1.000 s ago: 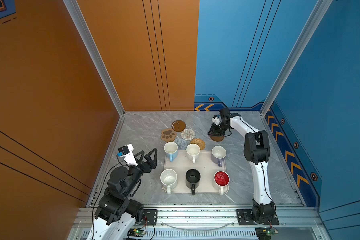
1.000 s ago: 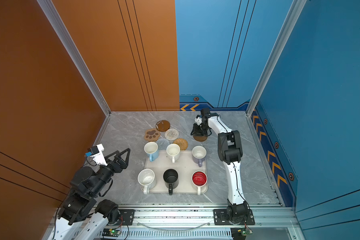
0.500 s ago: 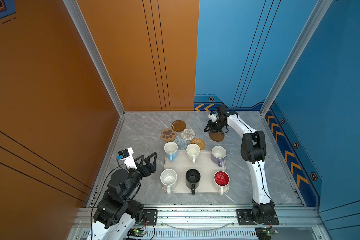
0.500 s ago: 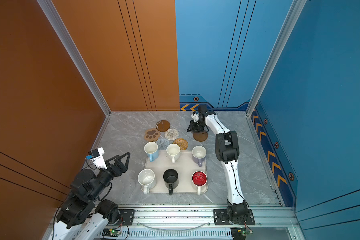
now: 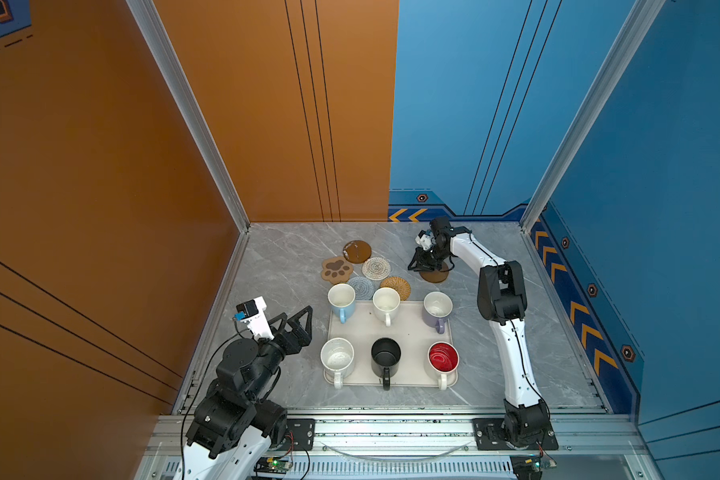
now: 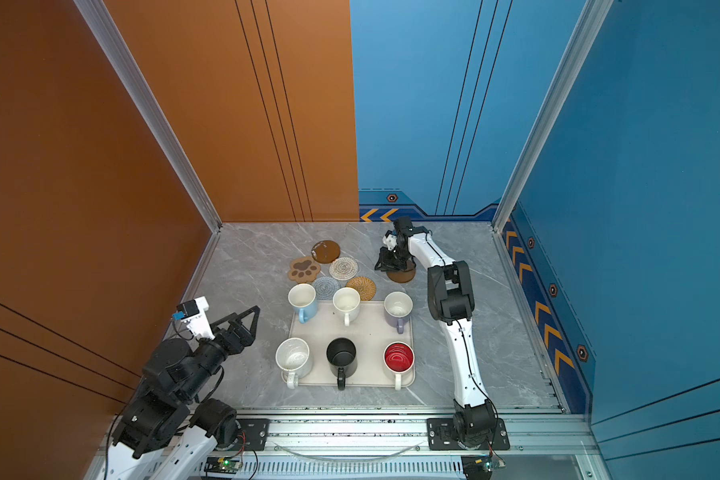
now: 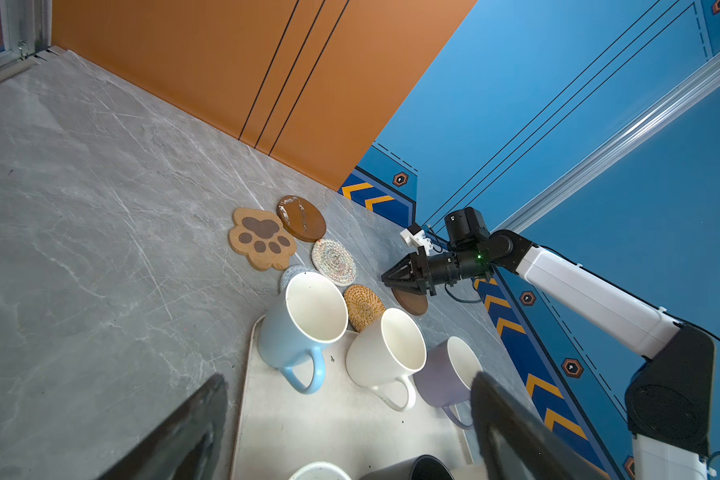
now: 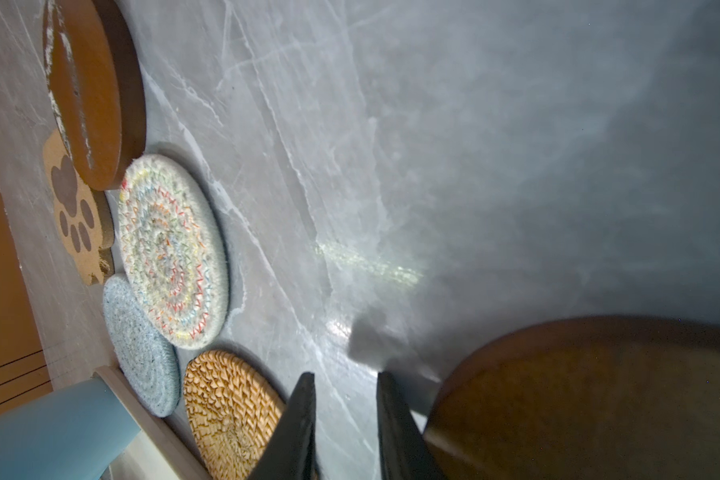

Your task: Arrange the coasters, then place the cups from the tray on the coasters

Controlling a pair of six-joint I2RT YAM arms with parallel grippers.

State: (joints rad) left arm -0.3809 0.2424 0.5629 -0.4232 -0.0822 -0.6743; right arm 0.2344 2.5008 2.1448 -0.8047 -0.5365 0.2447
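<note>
1. Nearest me, my left hand hangs wide open and empty beside the near-left corner of the tray, where all six cups stand.
2. Beyond the tray, five coasters lie clustered.
3. Farthest out, the dark wooden coaster lies flat on the surface, just outside one finger of my right hand. Its jaws stand narrowly apart, gripping nothing. That arm is nearer, so I'd shift it sideways toward the coaster.

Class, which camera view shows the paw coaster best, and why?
The left wrist view: the paw coaster lies whole, large and unblocked there. Both top views show it whole but small. The right wrist view sees it slantwise, partly behind a brown disc.
</note>
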